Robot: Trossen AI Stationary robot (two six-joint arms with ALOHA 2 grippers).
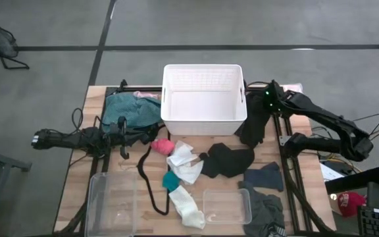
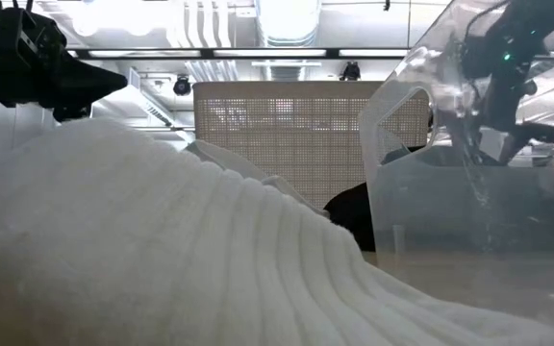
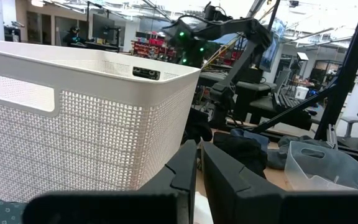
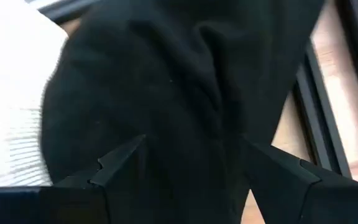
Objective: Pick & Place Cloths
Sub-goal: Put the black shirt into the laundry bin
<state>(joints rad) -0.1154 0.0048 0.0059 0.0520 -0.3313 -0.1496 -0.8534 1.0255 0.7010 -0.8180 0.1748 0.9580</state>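
Black fabric fills the right wrist view: the right gripper (image 4: pixel 194 171) has its fingers (image 4: pixel 120 163) spread wide with a black cloth (image 4: pixel 185 93) bulging between and past the tips. Can't tell whether the pads actually pinch it. The high view gives the context the wrist cam lacks: the same black cloth (image 1: pixel 254 122) sits right of centre, against the right wall of the white basket (image 1: pixel 203 99), with the right gripper (image 1: pixel 268 99) above it near the basket's upper right corner. The cloth looks bunched and matte, draped down toward the table (image 1: pixel 77 171).

Left gripper (image 3: pixel 199 155): fingers pressed together, nothing between them, pointing at the basket wall (image 3: pixel 98 124). In the high view it sits left of centre (image 1: pixel 125 135), at the lower edge of the teal garment (image 1: pixel 127 108), which lies crumpled just left of the basket.

The high view shows the rest of the cloths: a pink bit (image 1: pixel 162 145) below the basket's lower left corner, white socks (image 1: pixel 184 161) at centre, a small teal bit (image 1: pixel 170 180) beside them, a black piece (image 1: pixel 227 160) at lower centre, and dark grey pieces (image 1: pixel 265 178) at lower right. A thin black cord (image 1: pixel 149 181) loops down left of the socks. Two clear plastic bins (image 1: pixel 110 197) sit along the bottom edge.

The low view is mostly blocked by ribbed white sock fabric (image 2: pixel 162 250) up close, with a clear bin (image 2: pixel 469 144) at right and the basket (image 2: pixel 287 125) behind.
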